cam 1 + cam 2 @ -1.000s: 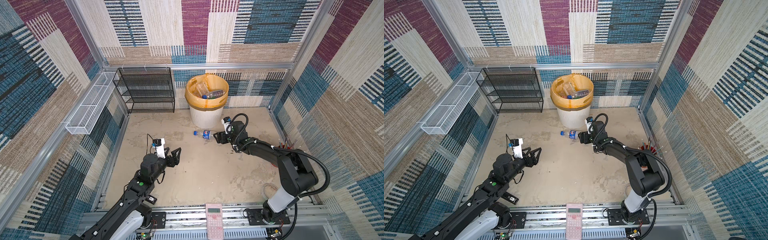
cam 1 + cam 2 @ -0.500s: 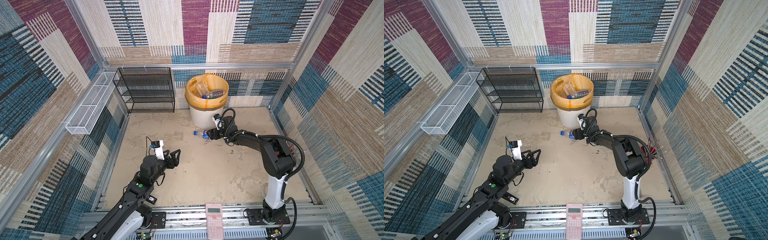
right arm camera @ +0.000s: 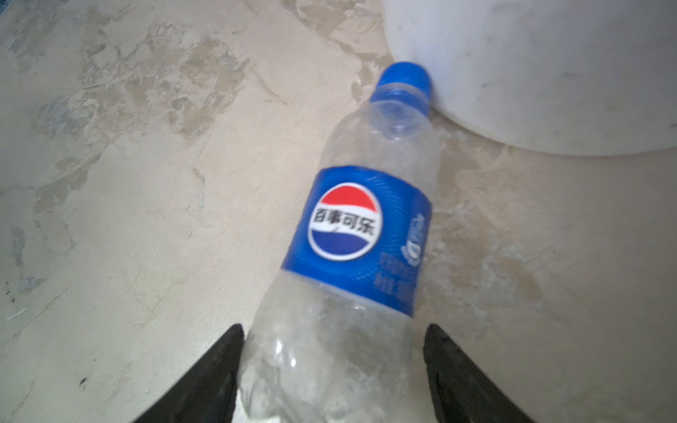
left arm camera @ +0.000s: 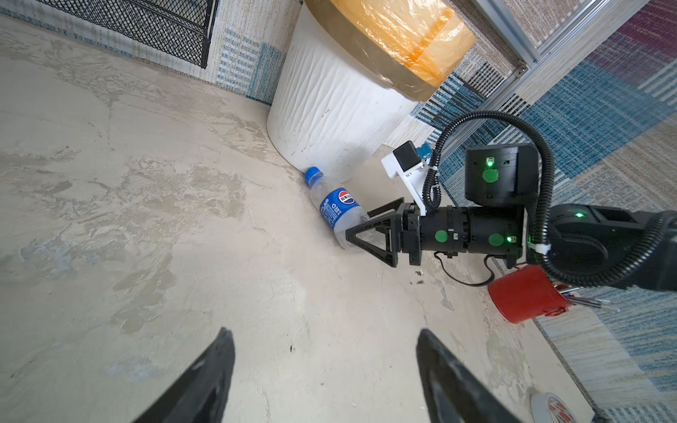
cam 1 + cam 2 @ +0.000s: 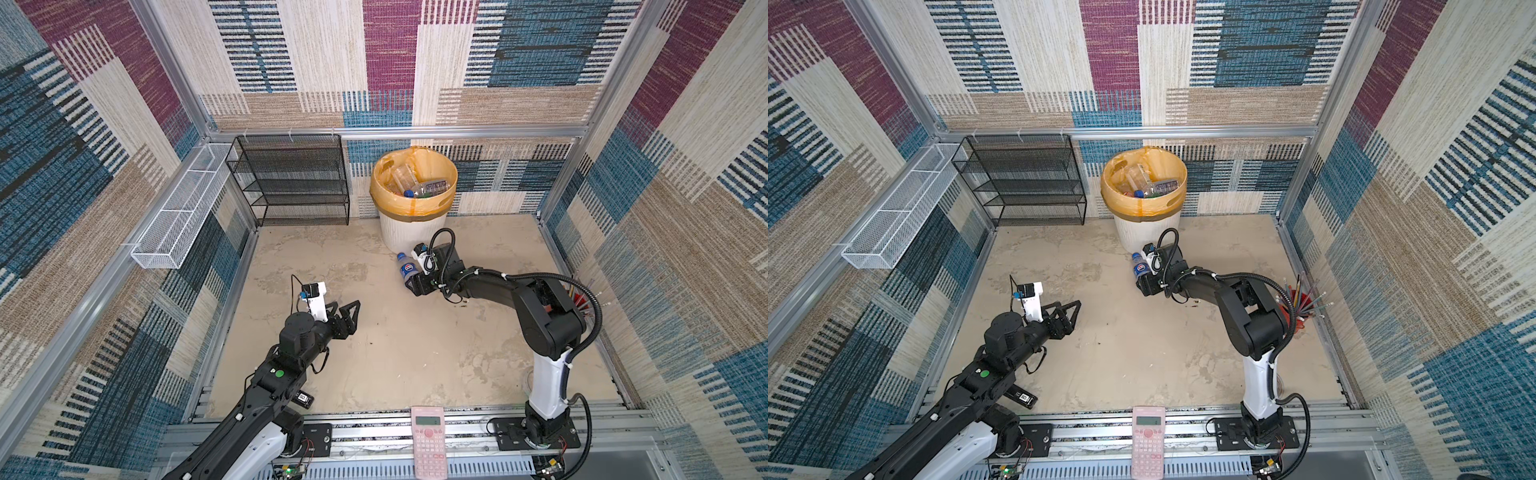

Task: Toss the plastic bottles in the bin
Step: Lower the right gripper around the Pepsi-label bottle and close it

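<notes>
**Right jaws astride a Pepsi bottle at the foot of the bin**

A clear Pepsi bottle (image 3: 351, 227) with a blue cap and blue label lies on its side on the tabletop (image 5: 415, 353). In the right wrist view its cap touches the base of the bin (image 3: 549, 73). The right gripper (image 3: 333, 329) is low over the tabletop with its jaws on either side of the bottle's lower body. One finger (image 3: 219, 366) looks to be against the plastic, but the picture is too blurred to tell whether the jaws are pressing on the bottle or just bracketing it. The left wrist view shows the same thing from the side: the bottle's base sits between the black fingers and its neck points towards the bin's wall (image 4: 329, 110).

The left gripper (image 5: 345, 309) hangs over bare tabletop, well apart from the bottle, with its jaws spread wide and nothing between them.

In both top views the white ribbed bin with its orange-yellow liner stands against the back wall, and other bottles (image 5: 419, 187) lie inside it. A red cup of pencils (image 5: 1304, 303) stands behind the right arm.
</notes>
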You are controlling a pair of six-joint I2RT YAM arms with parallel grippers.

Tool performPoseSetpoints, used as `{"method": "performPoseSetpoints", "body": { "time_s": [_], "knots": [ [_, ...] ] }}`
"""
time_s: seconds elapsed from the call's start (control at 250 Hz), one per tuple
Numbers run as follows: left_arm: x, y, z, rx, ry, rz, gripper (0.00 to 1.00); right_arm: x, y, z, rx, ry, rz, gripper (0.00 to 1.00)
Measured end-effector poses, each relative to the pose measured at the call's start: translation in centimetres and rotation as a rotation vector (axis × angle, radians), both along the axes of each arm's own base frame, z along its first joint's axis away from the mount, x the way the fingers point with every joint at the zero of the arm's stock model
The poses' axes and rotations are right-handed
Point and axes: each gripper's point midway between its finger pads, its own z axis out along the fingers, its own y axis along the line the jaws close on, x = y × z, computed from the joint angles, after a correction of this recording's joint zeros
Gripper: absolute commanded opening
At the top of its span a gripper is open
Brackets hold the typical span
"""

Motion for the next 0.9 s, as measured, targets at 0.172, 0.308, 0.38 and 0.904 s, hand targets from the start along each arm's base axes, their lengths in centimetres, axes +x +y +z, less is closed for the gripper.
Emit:
{"method": "performPoseSetpoints", "body": {
  "time_s": [0.172,0.308,0.38,0.904],
  "knots": [
    [0.0,0.0,-0.2,0.003,0.006,0.001,0.79,-0.7,0.2,0.5,-0.009,0.012,-0.019,0.82],
    [0.0,0.0,-0.2,0.004,0.008,0.001,0.79,0.6,-0.2,1.7,0.011,0.007,-0.11,0.82],
    [0.0,0.1,-0.1,0.003,0.004,0.003,0.79,1.1,0.2,2.7,0.047,0.023,-0.147,0.82],
    [-0.6,0.9,0.9,-0.002,-0.028,0.029,0.79,4.0,0.8,0.6,0.03,0.128,-0.336,0.75]
  ]
}}
